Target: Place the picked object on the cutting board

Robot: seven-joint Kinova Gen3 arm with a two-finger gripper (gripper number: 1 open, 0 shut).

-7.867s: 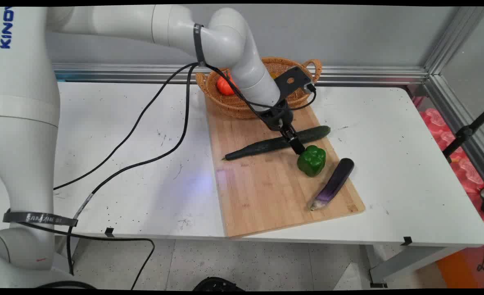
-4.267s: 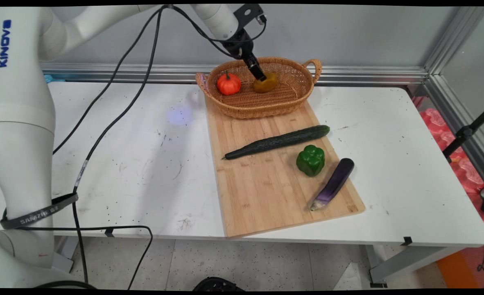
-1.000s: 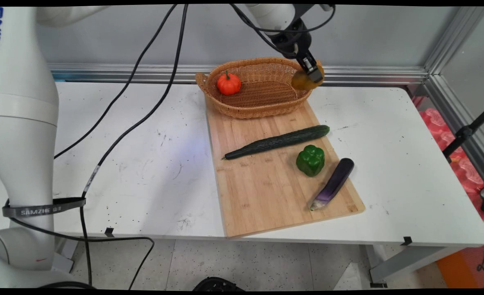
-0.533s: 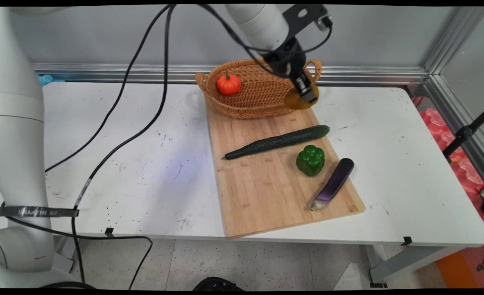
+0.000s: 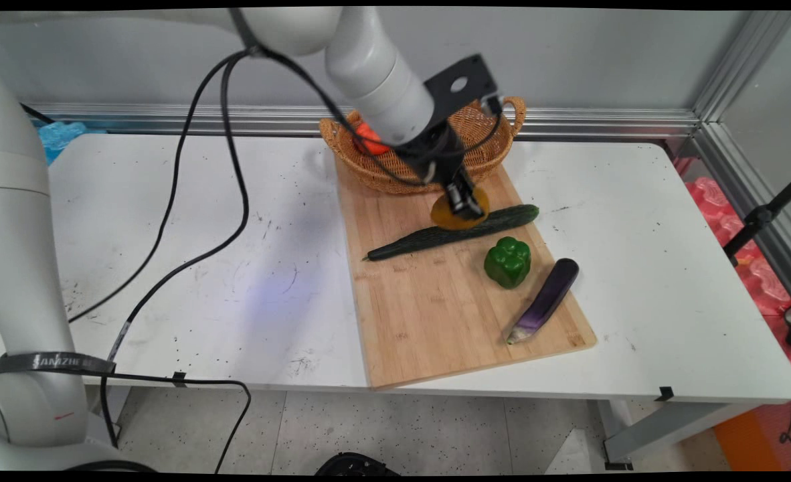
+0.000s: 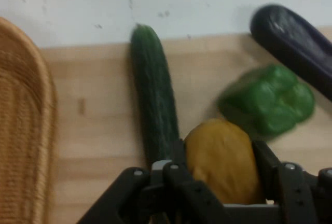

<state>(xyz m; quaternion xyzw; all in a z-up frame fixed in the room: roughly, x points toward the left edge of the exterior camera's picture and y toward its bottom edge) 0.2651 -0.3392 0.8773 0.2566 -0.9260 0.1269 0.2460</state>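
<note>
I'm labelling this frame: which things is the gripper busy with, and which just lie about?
In hand: gripper shut on the yellow-brown vegetable, over the cucumber.

Lying about: green pepper, eggplant, cutting board, basket, orange pumpkin.

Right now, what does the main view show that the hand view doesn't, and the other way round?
Only the main view shows the orange pumpkin in the wicker basket and the cutting board's full extent. Only the hand view shows the gripper with its fingers clamping the yellow-brown potato. Both show the cucumber, green pepper and eggplant.
</note>
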